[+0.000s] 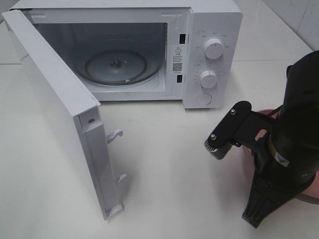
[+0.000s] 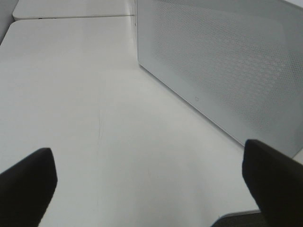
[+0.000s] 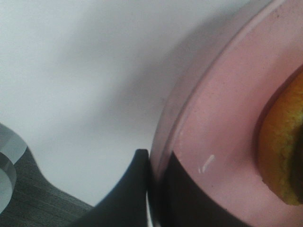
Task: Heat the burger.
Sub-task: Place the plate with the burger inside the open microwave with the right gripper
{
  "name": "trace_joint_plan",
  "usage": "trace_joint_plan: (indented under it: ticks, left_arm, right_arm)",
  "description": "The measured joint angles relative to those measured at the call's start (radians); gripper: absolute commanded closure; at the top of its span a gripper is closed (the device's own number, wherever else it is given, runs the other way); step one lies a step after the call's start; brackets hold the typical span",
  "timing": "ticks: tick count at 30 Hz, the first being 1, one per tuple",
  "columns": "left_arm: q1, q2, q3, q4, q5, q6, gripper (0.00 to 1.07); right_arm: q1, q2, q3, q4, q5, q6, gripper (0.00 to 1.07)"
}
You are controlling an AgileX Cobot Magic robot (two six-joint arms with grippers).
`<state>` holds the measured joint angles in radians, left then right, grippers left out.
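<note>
The burger (image 3: 284, 146) shows only as a sliver of golden-orange bun on the round pink plate (image 3: 227, 132) in the right wrist view. My right gripper (image 3: 152, 189) is shut on the plate's rim, one finger above it and one below. In the exterior high view my right arm (image 1: 294, 134) covers the burger, and only slivers of the plate (image 1: 310, 191) show beside it. The white microwave (image 1: 214, 30) stands at the back with its door (image 1: 55, 99) swung wide open and its glass turntable (image 1: 117, 67) bare. My left gripper (image 2: 151, 179) is open and empty beside the door's outer face.
The microwave door (image 2: 227, 66) juts toward the table's front left, with its latch hooks (image 1: 115, 134) sticking out. Two control knobs (image 1: 213, 49) sit on the microwave's right panel. White tabletop (image 1: 169, 164) lies between the door and my right arm.
</note>
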<state>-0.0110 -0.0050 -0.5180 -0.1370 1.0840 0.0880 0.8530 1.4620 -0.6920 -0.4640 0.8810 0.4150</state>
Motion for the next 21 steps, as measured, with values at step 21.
trace_joint_plan:
  ticks: [21]
  left_arm:
    - [0.0,0.0,0.0,0.0,0.0,0.0,0.07]
  right_arm:
    - [0.279,-0.124,0.131,-0.083,0.065,-0.026,1.07]
